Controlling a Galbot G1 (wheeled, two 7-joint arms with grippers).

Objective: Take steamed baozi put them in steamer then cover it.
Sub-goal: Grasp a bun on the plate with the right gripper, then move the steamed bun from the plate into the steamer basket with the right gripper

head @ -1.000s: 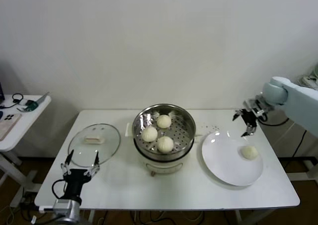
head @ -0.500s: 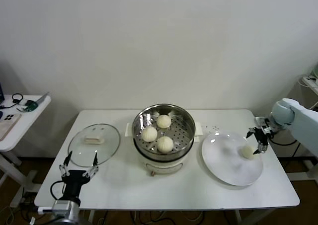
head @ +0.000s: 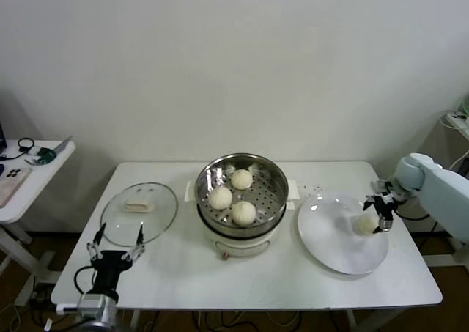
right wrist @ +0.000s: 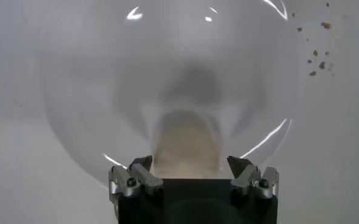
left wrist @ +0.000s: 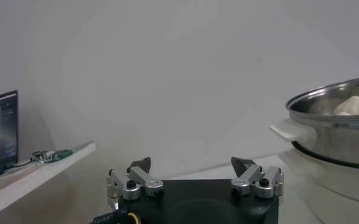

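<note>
The steel steamer stands mid-table on its white base, holding three baozi on the perforated tray. One more baozi lies on the white plate at the right. My right gripper is open, low over the plate, with this baozi between its spread fingers and no closing on it visible. My left gripper is open, parked at the table's front left edge, near the glass lid. In the left wrist view the steamer rises at one side.
A small side table with cables and a phone stands off to the left. Small dark specks dot the tabletop beyond the plate. Bare tabletop lies in front of the steamer.
My right gripper came down from above the table's far right corner to the plate and now straddles the baozi there. The left arm stayed still.
</note>
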